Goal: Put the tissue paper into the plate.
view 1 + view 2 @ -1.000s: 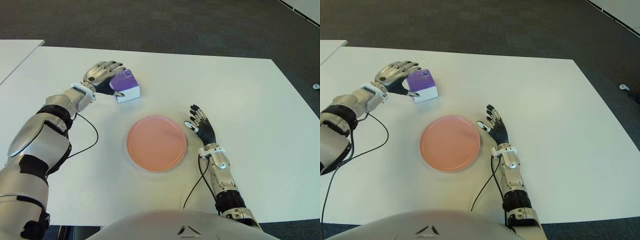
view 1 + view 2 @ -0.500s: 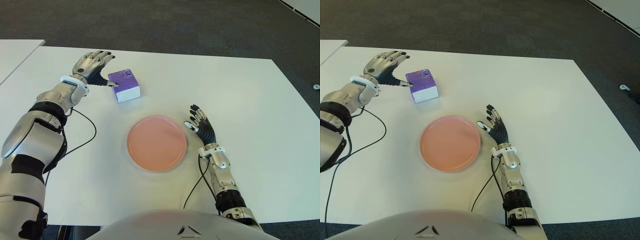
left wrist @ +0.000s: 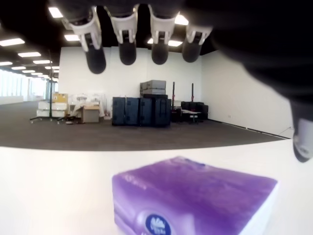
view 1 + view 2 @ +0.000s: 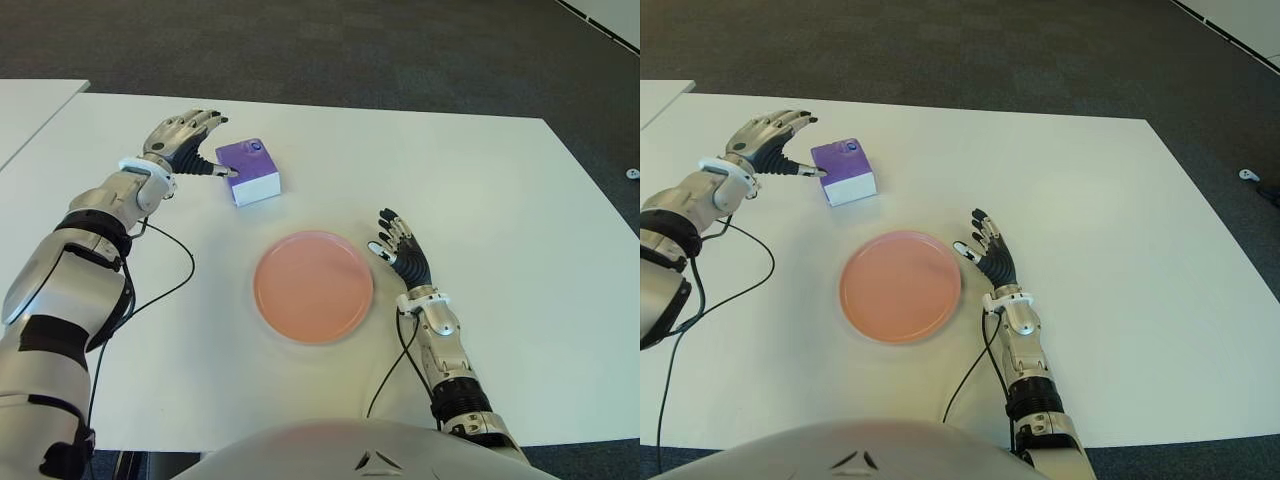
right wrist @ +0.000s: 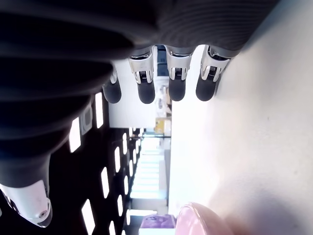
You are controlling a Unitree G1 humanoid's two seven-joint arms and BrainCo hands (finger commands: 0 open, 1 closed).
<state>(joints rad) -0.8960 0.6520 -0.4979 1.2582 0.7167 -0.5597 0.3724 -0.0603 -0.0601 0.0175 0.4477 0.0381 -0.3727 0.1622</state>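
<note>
The purple-and-white tissue paper pack [image 4: 250,170] sits on the white table [image 4: 500,200] at roughly 11 o'clock from the pink plate [image 4: 313,286], well apart from it. The left hand [image 4: 183,140] is at the pack's 9 o'clock side, fingers spread wide, thumb tip at the pack's edge, holding nothing. The right hand [image 4: 401,255] shows just beside the plate at its 3 o'clock, fingers extended and empty.

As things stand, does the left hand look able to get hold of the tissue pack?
Probably yes. The left hand is open right beside the tissue pack, on its left, with nothing between them. The plate and the idle right hand lie nearer the robot, out of the way.
</note>
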